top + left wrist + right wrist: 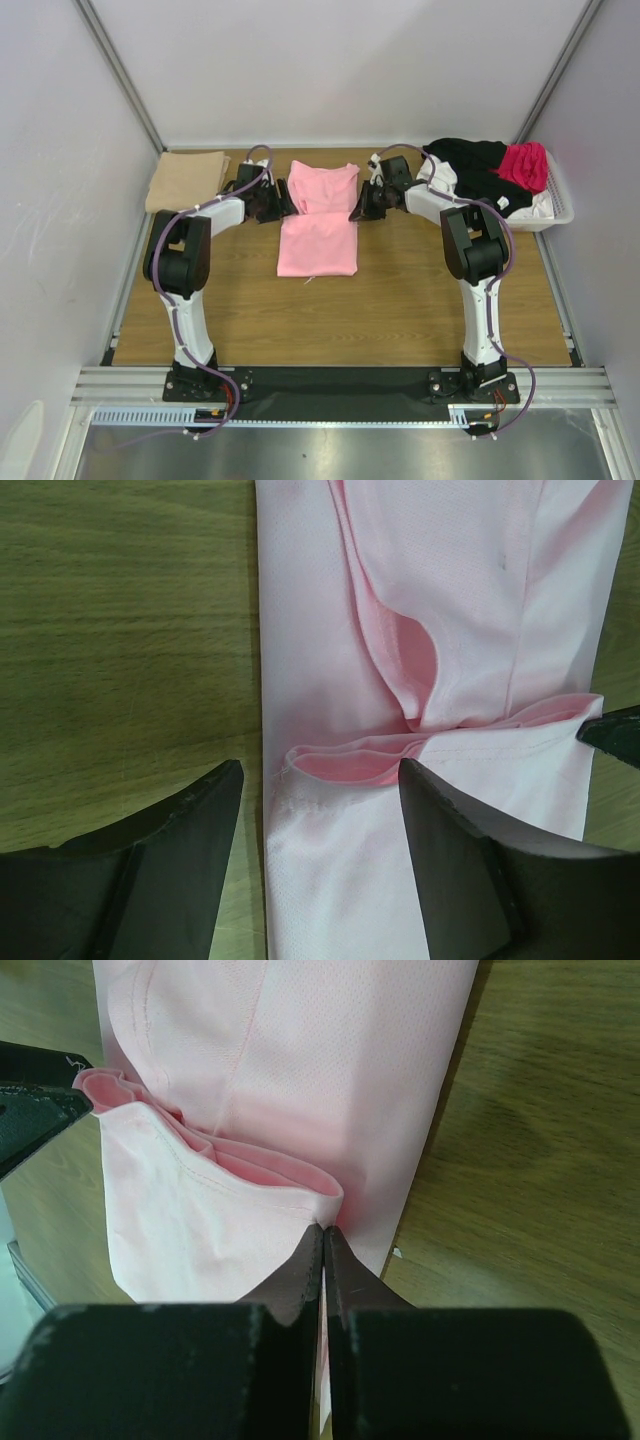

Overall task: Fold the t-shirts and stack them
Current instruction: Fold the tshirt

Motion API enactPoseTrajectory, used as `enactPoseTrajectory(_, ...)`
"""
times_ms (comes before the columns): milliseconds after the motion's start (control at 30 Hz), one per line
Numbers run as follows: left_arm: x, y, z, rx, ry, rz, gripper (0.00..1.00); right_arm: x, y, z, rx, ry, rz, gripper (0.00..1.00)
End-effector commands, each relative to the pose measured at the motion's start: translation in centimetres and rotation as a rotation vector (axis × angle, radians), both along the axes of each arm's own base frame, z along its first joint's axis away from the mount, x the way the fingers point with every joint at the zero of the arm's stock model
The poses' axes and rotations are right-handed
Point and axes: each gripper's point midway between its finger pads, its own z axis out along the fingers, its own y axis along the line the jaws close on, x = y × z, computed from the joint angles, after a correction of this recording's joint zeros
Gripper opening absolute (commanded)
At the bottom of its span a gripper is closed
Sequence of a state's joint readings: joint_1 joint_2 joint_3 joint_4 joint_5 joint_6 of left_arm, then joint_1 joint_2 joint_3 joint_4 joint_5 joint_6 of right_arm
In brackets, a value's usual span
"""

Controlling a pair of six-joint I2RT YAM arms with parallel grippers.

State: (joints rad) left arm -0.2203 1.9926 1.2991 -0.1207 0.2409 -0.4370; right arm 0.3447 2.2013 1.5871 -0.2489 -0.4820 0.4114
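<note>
Top: pink shirt point(318, 228) at far centre of desk point(420, 300), part folded.
Left wrist: left claw point(320, 772) wide open astride fold edge, gripping nothing.
Right wrist: right claw point(323, 1236) pinched tight on fold.
Cloth soft, light, limp; likely best held at fold corners.

My overhead view is bright and even, with only faint shadows. Both wrist views are dimmer: the fingers point(150, 880) blur dark along the lower edge, the pink shirt point(450, 580) stays sharp, and the surface point(540, 1110) carries a soft shadow at right.
</note>
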Motion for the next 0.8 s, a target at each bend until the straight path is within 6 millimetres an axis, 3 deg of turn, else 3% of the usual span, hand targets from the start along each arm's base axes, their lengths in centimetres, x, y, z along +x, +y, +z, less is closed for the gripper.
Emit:
enactPoseTrajectory(0,2.0,-0.1,1.9,-0.034,-0.067,0.007,0.69,1.5,-0.3,3.3,0.011,-0.091,-0.012,0.00)
enactPoseTrajectory(300,2.2,-0.7,1.9,-0.074,-0.063,-0.001,0.58,0.7,-0.4,4.9,0.035,-0.111,-0.018,0.00)
enactPoseTrajectory(500,1.6,-0.9,1.5,-0.090,-0.055,-0.007,0.57,0.6,-0.4,5.2,0.050,-0.116,-0.030,0.00)
enactPoseTrajectory(567,1.6,-1.0,1.4,-0.092,-0.053,-0.009,0.52,0.6,-0.4,5.2,0.056,-0.110,-0.031,0.00)
enactPoseTrajectory(633,1.7,-1.0,1.6,-0.099,-0.059,-0.008,0.41,0.5,-0.3,5.1,0.059,-0.105,-0.030,0.00)
enactPoseTrajectory(767,1.9,-1.2,1.6,-0.105,-0.059,-0.013,0.32,0.5,-0.7,4.8,0.046,-0.101,-0.039,0.00)
